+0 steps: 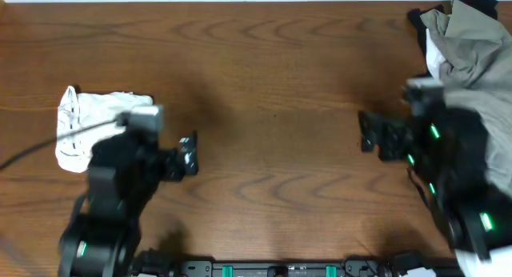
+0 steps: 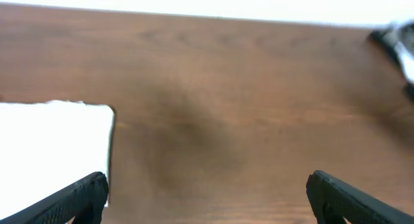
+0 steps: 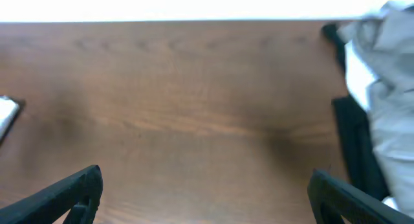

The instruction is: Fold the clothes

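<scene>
— Well, overhead first: where does the white T-shirt (image 1: 90, 126) lie?

— Folded into a flat rectangle close to the left edge of the worktop (image 1: 272, 77), roughly midway between the near and far edges. No print shows on it from up here.

— And the left gripper (image 1: 187, 155)?

— Beside the shirt, on the side toward the middle of the worktop. It is clear of the cloth and points away from it. The arm's wrist block overlaps the shirt's inner edge in this view, but I cannot tell whether it touches.

— The right gripper (image 1: 365, 133)?

— Well apart from the shirt, over toward the right edge and facing the middle. Behind it, in the far right corner, sits a pile: an olive-grey garment (image 1: 468, 41) on top, a black garment (image 1: 480, 2) peeking out at the back, and a white patch on the pile's inner side.

— Now the left wrist view.

— Its fingers (image 2: 81, 197) stand wide, with bare wood between them and nothing held. The shirt is a washed-out white block on the left, just beyond the left finger — outside the jaws, not between them.

— And the right wrist view?

— Its fingers (image 3: 77, 191) are spread wide too, gripping nothing, with wood grain in the gap. The pile fills the right side, grey cloth over black, just past the right finger.
</scene>
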Controlling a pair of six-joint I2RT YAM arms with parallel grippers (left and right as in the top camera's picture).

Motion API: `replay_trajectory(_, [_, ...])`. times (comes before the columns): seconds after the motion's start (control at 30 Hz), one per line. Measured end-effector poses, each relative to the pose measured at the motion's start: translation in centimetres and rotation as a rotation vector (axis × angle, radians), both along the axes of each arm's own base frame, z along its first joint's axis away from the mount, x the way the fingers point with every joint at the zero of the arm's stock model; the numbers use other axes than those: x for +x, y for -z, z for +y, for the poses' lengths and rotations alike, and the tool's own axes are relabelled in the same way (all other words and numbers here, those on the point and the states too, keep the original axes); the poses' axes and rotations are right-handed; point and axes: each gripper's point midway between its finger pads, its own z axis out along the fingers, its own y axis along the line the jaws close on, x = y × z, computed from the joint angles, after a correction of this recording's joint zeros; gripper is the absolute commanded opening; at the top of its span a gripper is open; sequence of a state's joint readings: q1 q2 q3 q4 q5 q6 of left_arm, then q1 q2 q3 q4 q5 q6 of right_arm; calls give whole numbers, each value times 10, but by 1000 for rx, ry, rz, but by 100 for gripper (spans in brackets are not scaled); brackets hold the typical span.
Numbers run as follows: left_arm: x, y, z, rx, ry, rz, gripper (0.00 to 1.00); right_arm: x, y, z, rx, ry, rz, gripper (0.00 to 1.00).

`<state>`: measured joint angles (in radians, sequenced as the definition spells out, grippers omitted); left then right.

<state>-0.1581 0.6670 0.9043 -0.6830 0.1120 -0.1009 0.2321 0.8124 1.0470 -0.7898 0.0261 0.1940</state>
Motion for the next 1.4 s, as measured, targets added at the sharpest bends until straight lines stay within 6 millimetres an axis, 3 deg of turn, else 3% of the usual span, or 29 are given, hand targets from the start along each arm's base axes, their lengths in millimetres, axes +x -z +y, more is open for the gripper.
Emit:
replay_trajectory(0.07, [-13, -11, 5, -12, -19, -47, 98, -16, -2, -6, 1, 10, -42, 99])
replay_trajectory(0.17, [-24, -17, 10, -21, -42, -74, 98, -34, 11, -12, 8, 28, -64, 99])
replay_trajectory(0.53, [-27, -8, 14, -16, -62, -37, 98, -64, 88, -23, -35, 56, 130, 99])
replay_trajectory(0.8, [-30, -2, 14, -11, -62, -10, 98, -90, 118, -29, -76, 57, 285, 99])
replay_trajectory(1.1, [-33, 2, 15, -8, -63, 10, 98, -97, 122, -31, -83, 57, 309, 99])
replay_trajectory(1.4, [-33, 2, 15, -6, -65, 10, 98, -109, 100, -34, -49, 50, 149, 99])
